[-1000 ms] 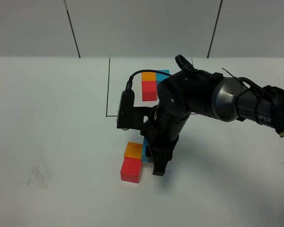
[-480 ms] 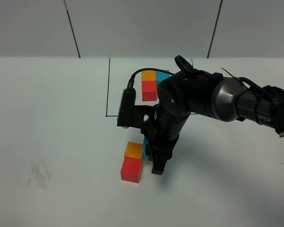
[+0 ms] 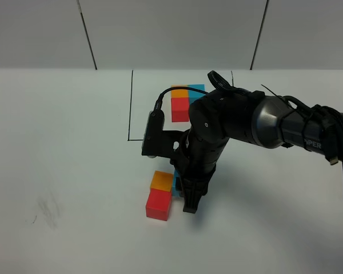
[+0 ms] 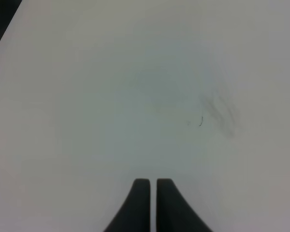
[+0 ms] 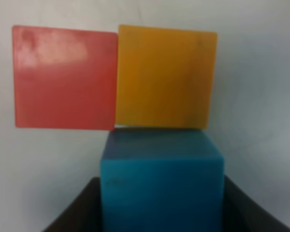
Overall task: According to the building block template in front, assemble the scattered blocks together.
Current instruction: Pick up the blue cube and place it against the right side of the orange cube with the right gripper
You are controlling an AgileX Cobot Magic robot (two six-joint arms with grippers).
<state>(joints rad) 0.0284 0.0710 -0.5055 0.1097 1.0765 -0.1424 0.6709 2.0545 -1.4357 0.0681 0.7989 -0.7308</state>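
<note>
Right gripper (image 5: pixel 162 212) clamps the matte blue cube (image 5: pixel 162 186) against the orange cube (image 5: pixel 165 77) beside the red cube (image 5: pixel 65 77). Exterior high view mostly hides the blue cube behind the arm. Left gripper (image 4: pixel 151 205) fingers sit closed over bare white table (image 4: pixel 135 87).

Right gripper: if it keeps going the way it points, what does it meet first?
The right gripper already has the blue cube between its jaws; straight ahead, that cube meets the orange cube, apparently touching it already.

Red cube (image 5: pixel 65 77), orange cube (image 5: pixel 165 76), blue cube (image 5: pixel 162 186), black claw (image 3: pixel 190 201), white table (image 3: pixel 63 148).
</note>
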